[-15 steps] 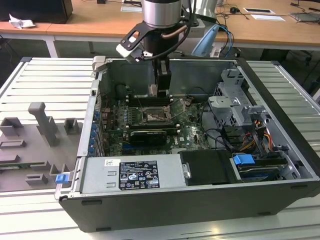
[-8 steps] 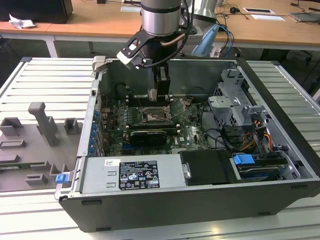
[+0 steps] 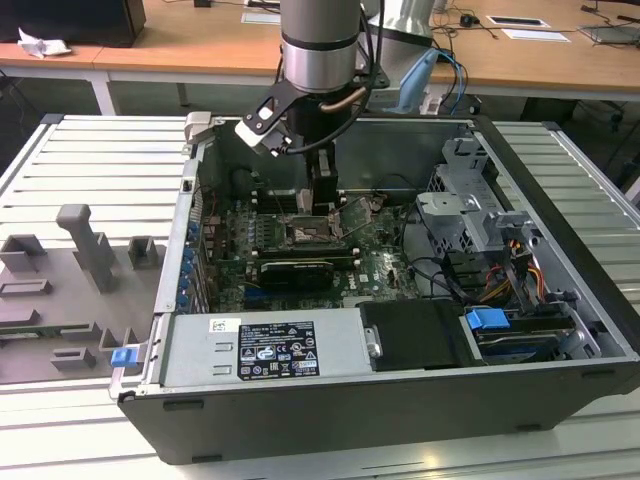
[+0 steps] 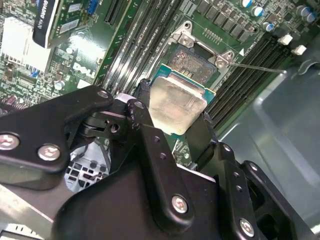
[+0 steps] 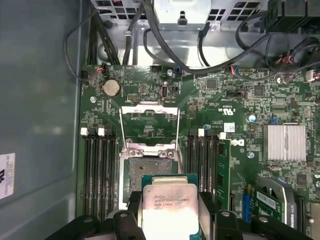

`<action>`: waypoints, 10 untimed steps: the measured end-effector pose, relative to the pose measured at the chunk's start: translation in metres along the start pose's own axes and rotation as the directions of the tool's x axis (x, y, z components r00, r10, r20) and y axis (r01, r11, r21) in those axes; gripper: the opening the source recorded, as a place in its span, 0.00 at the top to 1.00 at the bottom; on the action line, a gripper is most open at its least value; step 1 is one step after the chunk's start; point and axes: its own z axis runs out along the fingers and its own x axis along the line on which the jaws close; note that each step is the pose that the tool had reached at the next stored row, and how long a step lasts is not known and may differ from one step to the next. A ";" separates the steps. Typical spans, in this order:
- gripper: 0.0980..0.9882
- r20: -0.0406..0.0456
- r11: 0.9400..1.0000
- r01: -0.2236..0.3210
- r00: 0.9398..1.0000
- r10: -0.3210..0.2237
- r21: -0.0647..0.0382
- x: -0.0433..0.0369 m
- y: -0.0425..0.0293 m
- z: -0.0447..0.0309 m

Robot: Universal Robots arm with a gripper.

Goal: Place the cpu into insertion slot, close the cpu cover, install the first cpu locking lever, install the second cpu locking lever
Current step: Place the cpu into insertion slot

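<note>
**Entry: the cpu [image 5: 170, 207] over the insertion slot [image 5: 142, 172]**

I am holding the cpu clamped by two opposite edges in the pincer [image 4: 175, 106], its metal face showing in both wrist views. It is hanging partly over the insertion slot, not seated. The cpu cover [image 5: 149, 106] is standing open on the motherboard [image 5: 225, 100].

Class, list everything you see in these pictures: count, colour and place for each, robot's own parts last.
computer case: one, black, open on the slatted table.
fixture blocks: several, grey, exterior view's left.
motherboard: one, green, inside the case.
insertion slot: one, dark, uncovered on the motherboard.
cpu cover: one, silver, raised open at the slot's edge.
memory slots: two banks, black, flanking the slot.
coin battery: one, silver, on the motherboard.
cpu: one, silver-beige, held over the slot.
gripper: one, black, shut on the cpu.
arm: one, silver, above the case.
</note>
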 end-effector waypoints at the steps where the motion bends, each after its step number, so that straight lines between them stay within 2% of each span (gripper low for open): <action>1: 0.51 0.000 1.000 0.000 1.000 0.000 0.000 0.0001 -0.0001 0.0015; 7: 0.51 0.002 1.000 0.000 1.000 0.000 0.000 0.0079 -0.0010 0.0179; 10: 0.51 0.002 1.000 0.000 1.000 0.000 0.000 0.0092 -0.0017 0.0273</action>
